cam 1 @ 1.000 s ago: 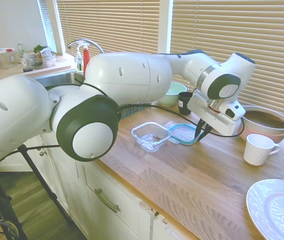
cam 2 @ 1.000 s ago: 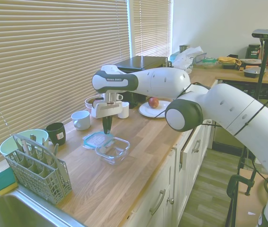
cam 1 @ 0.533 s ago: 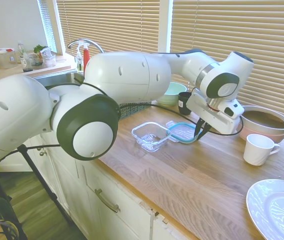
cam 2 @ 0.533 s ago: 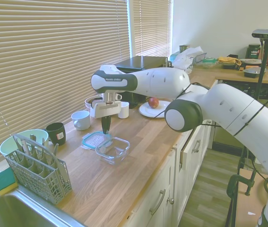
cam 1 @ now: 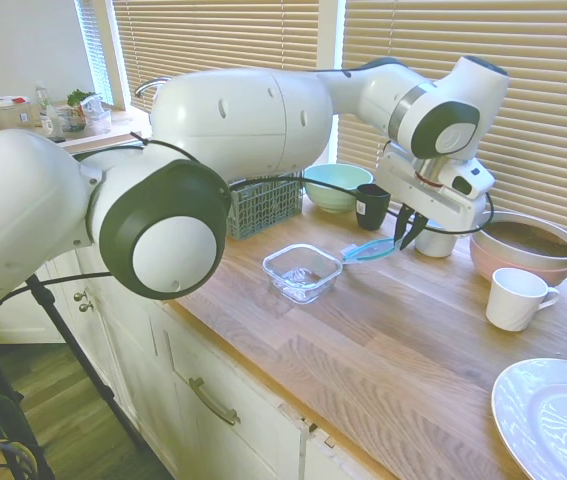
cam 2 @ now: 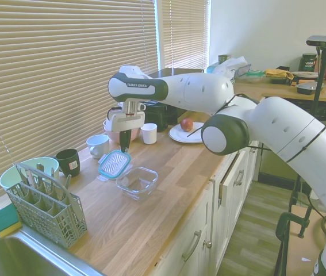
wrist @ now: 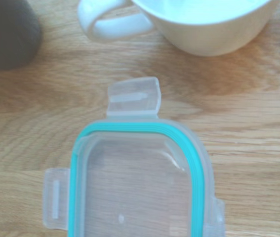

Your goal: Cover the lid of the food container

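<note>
Wooden counter, pincer (cam 2: 125, 140) gripping lid (cam 2: 115, 164) — fingertips hidden, food container (cam 2: 137, 181) uncovered.

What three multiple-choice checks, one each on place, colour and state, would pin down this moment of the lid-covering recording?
1. Where is the lid relative to the food container?
A. Pressed onto it
B. Lifted above the counter beside it
C. Inside the dish rack

2. What colour is the lid's rim?
A. Teal
B. Red
C. Black

3. What is the state of the gripper?
A. Open, clear of everything
B. Shut on the lid
C. Shut on the white mug

Answers:
1. B: in both exterior views the lid hangs tilted off the wooden counter, next to the uncovered container.
2. A: the wrist view shows a teal band round the clear panel.
3. B: the exterior views show the dark fingers closed on the lid's edge, carrying it; the white mug stands apart.
</note>
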